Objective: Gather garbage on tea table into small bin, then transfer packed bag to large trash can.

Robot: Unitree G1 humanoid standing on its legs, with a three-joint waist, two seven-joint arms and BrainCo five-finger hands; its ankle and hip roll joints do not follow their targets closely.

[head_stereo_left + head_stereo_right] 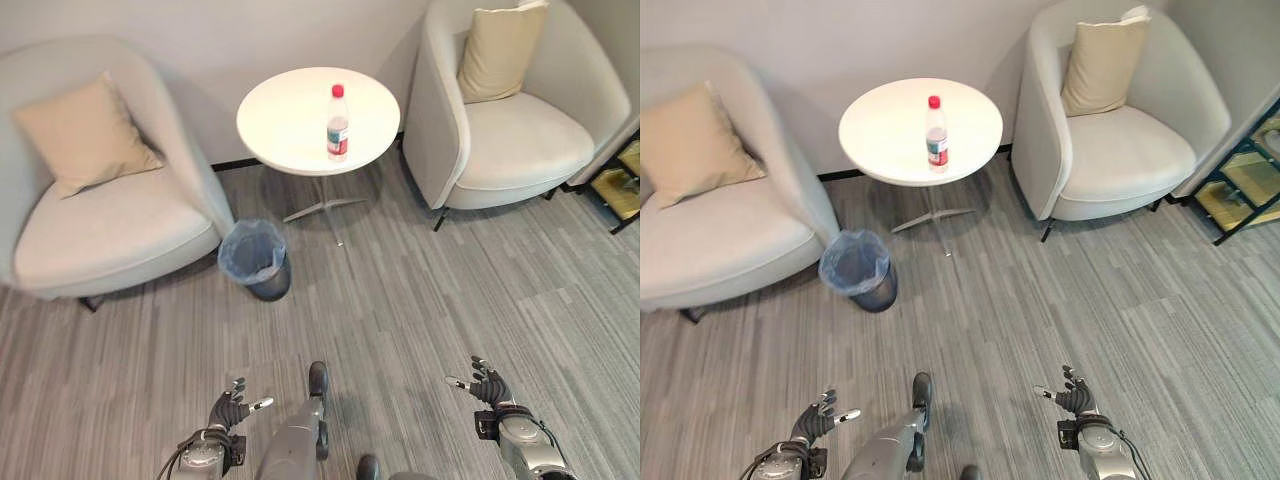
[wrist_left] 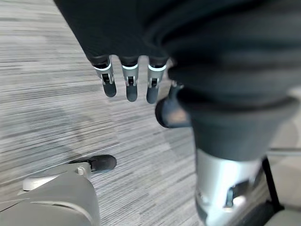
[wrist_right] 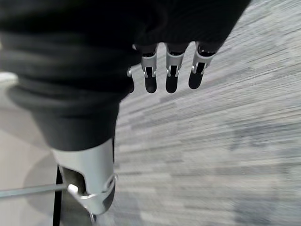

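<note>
In the eye views, the bottle (image 1: 338, 124) stood upright on the round surface (image 1: 290, 125), well ahead of both hands, and the small lined bin (image 1: 256, 259) sat ahead of the left hand (image 1: 230, 409). Nothing looked gathered yet. In the wrist views, the left hand and the right hand (image 3: 169, 70) hung relaxed and empty above the floor.

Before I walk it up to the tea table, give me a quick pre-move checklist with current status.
1. Garbage located: plastic bottle stands upright on the round table: ok.
2. Small bin ready: on the floor beside the table base, lined with a bag, top open: ok.
3. Left robot hand free: fingers relaxed, holding nothing: ok.
4. Right robot hand free: fingers relaxed, holding nothing: ok.
5. Floor between robot and table unobstructed: ok.
6. Large trash can located: cannot tell.
</note>
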